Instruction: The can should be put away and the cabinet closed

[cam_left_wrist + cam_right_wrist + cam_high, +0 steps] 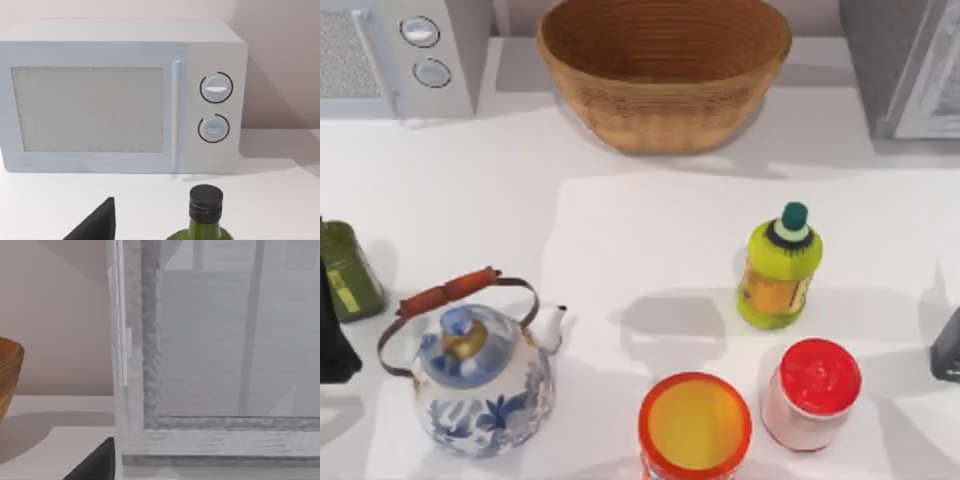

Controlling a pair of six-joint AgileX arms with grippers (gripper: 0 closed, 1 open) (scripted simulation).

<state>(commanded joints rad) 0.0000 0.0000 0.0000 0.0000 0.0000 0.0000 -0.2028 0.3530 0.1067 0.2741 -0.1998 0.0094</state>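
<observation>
The can point(695, 427), orange-red with a yellow top, stands upright at the table's front edge, right of centre. The grey cabinet point(905, 70) is at the back right corner. Its pale panelled front point(215, 355) is close up in the right wrist view, and I cannot tell how far its door stands open. My left gripper point(335, 345) is parked at the table's left edge beside a green bottle point(348, 268). My right gripper point(948, 345) is parked at the right edge. Both grippers are well apart from the can and hold nothing that I can see.
A red-lidded jar point(810, 392) stands just right of the can, with a yellow-green bottle point(780, 265) behind it. A blue-and-white kettle point(480, 375) is at the front left. At the back are a wicker basket point(665, 70) and a white microwave point(125, 95).
</observation>
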